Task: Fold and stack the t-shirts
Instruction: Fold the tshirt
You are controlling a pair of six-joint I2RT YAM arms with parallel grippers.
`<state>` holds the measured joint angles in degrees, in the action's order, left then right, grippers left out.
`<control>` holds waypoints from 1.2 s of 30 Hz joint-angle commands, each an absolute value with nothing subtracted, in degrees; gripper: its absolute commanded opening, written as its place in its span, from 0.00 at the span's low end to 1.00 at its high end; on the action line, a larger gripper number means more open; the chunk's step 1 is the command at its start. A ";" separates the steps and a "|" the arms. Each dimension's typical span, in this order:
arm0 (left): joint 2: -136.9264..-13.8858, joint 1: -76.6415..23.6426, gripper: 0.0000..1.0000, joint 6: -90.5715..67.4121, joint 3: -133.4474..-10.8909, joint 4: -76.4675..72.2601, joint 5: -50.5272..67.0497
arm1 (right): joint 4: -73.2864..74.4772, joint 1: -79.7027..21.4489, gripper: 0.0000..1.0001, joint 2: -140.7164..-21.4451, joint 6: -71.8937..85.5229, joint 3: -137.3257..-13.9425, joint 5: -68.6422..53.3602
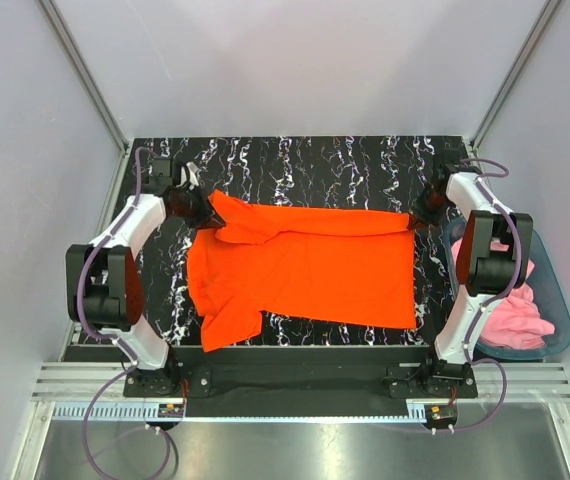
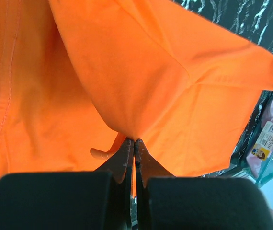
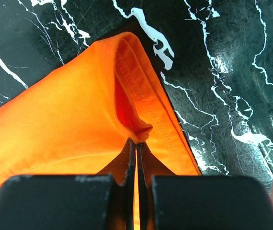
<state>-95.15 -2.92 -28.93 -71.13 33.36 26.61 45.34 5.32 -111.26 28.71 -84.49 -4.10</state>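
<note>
My left pincer [image 1: 199,210] clenched on the far left corner of the orange-red t-shirt [image 1: 305,270], my right pincer [image 1: 418,217] clenched on its far right corner, shirt spread flat on the marbled table [image 1: 315,165] between them, pink t-shirt [image 1: 525,312] heaped in the basin [image 1: 564,312].

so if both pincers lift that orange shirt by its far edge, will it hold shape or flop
Likely floppy: the orange shirt drapes in soft folds from the left pincer, so its middle should sag. Probably light, since small corner pinches hold it up. Its hem curls over at the right pincer, so it may bunch.
</note>
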 commanded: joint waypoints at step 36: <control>-117.67 3.78 0.57 -27.95 -87.10 18.37 30.49 | 45.63 5.54 0.45 -106.52 25.49 -86.23 -16.61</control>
<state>-116.40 3.60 -28.49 -83.50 22.59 27.81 48.29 5.32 -110.59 25.82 -87.13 -12.80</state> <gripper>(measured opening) 0.570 0.428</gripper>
